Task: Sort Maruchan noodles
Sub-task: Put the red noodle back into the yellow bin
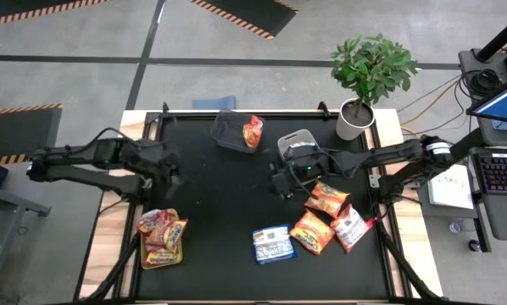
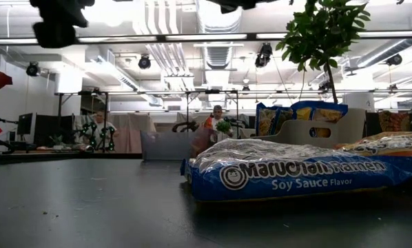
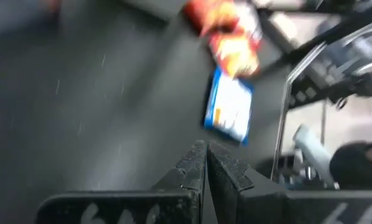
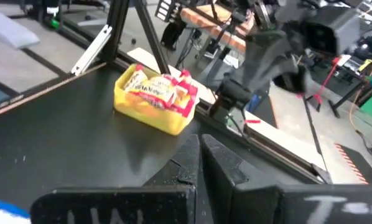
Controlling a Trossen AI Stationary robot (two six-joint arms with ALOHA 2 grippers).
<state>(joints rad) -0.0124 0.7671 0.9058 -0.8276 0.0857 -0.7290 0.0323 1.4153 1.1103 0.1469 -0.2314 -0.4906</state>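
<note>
Low view: a blue-and-white packet (image 2: 295, 176) is seen closest, lying flat on the black desk (image 2: 89, 207), label readable as soy sauce flavor; that text is not legible from above. Behind it a grey bin (image 2: 168, 145) with an orange packet (image 2: 204, 140) standing in it, and a second grey bin (image 2: 316, 131) holding blue-and-yellow packets (image 2: 289, 116), are seen at the far edge. People are visible in the room beyond.

High view gives layout hidden at desk level. Near the front edge, right of centre, the blue-and-white packet (image 1: 273, 244) lies flat; just beside it toward the right edge three more packets are clustered: an orange one (image 1: 313, 231), a second orange one (image 1: 326, 200), and a red-and-white one (image 1: 350, 227). At the front left corner a yellow bin (image 1: 162, 239) is filled with red/pink packets (image 1: 158, 225). Grey bins sit at the far edge, centre (image 1: 228, 134) and centre-right (image 1: 294, 140). A potted plant (image 1: 368, 72) stands at the far right corner.

Left gripper (image 1: 170, 180) is held over the left side, behind the yellow bin; in the left wrist view its fingers (image 3: 192, 168) are pressed together, nothing pinched. Right gripper (image 1: 279, 182) is held over the centre, beside the right grey bin; in the right wrist view its fingers (image 4: 186, 165) are pressed together, empty, with the yellow bin (image 4: 152, 99) seen across the desk.

Open room: bare desk through the centre between the two grippers, and along the front edge between yellow bin and blue-and-white packet.
</note>
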